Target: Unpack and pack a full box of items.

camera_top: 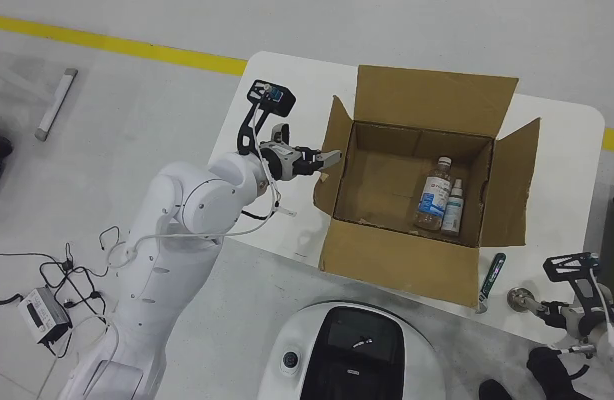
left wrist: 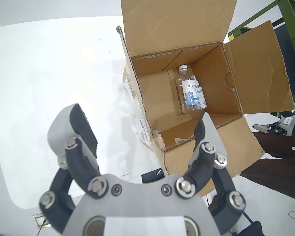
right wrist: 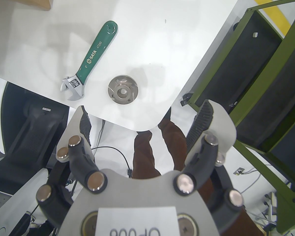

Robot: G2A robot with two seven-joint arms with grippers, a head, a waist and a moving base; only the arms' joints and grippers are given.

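Likely light, slick clear plastic bottle [left wrist: 189,94] lying in cardboard box [camera_top: 387,262]; grip across its mid-body. Left hand [left wrist: 141,119] and right hand [right wrist: 145,110] both released, empty.

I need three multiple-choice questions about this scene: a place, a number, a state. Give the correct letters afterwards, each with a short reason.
1. Where is the wrench relative to the cardboard box?
A) inside it
B) outside it, on the table
C) on a flap

2. How many bottles lie inside the cardboard box?
A) none
B) two
C) five

3. The left gripper is:
A) open and empty
B) shut on a bottle
C) shut on the wrench

Key: 1 B, it lies on the white top; 2 B, one large and one small lie side by side; 3 A, it stands wide with nothing held.
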